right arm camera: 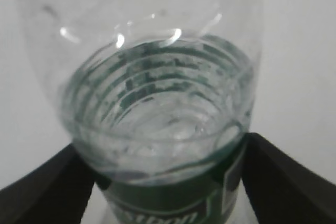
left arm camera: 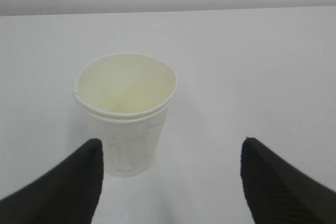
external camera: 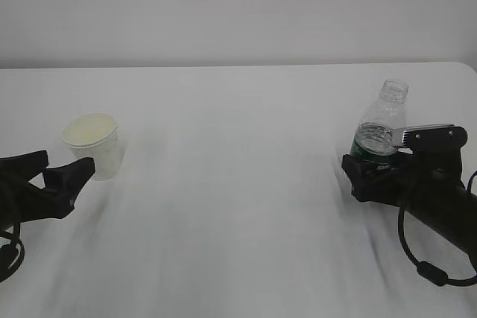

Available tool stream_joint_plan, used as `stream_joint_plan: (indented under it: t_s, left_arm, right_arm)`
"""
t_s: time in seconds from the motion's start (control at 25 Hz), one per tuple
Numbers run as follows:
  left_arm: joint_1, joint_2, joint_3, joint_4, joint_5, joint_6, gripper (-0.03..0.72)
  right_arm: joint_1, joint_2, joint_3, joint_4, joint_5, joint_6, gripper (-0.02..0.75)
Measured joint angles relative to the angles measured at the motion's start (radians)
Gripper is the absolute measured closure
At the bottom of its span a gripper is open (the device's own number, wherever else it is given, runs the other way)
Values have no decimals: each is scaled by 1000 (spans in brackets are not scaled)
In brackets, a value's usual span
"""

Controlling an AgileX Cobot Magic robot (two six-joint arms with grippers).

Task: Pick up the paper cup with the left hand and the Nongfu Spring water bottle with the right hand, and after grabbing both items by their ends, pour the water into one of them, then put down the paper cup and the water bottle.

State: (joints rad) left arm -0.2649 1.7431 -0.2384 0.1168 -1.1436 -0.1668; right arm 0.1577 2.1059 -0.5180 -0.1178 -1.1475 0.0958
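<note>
Grasping step: the left hand [left arm camera: 170, 182] has its fingers spread, the paper cup [left arm camera: 126, 111] off-centre; the right hand [right arm camera: 168, 182] brackets the water bottle [right arm camera: 157, 129], apparently unclenched. Next: centre, close.

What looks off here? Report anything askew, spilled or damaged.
The paper cup shows a double rim, like two nested cups sitting slightly askew. The water bottle stands upright, uncapped. No spill visible on the table.
</note>
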Motion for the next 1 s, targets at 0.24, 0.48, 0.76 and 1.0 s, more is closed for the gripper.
stream_joint_plan:
  t_s: [0.24,0.48,0.76,1.0]
  left_arm:
    - [0,0,-2,0,0,0,99]
    - [0,0,-2,0,0,0,99]
    - [0,0,-2,0,0,0,99]
    - [0,0,-2,0,0,0,99]
  right_arm:
    - [0,49,-63,2,0,9,79]
    - [0,60,-89,2,0,11,83]
    - [0,60,-99,14,0,13,91]
    - [0,60,-100,16,0,13,98]
